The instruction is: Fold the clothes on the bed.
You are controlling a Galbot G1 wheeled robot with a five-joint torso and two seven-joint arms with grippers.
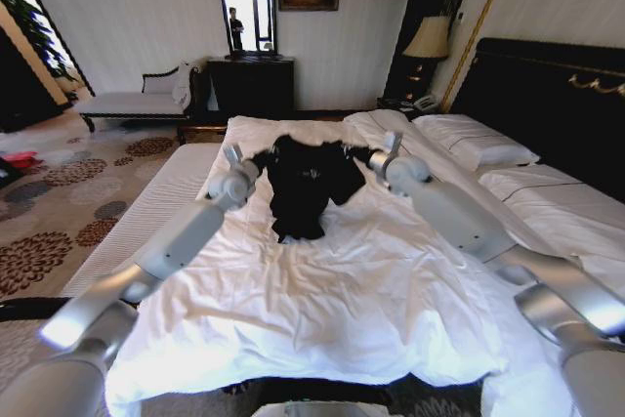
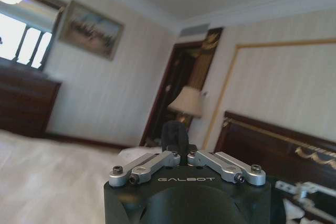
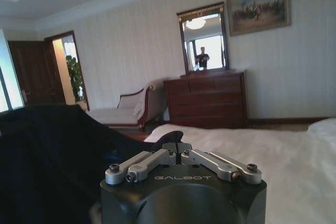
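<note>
A: Black T-shirt (image 1: pixel 305 183), soft and light by the look, hangs held up above the bed (image 1: pixel 371 300) between both grippers. Best held at hem or shoulders.

B: Left gripper (image 1: pixel 232 156) at its left edge, right gripper (image 1: pixel 391 146) at its right; fingers pinched together on the cloth. Right wrist view shows dark fabric (image 3: pixel 47 161) just beside it.
</note>
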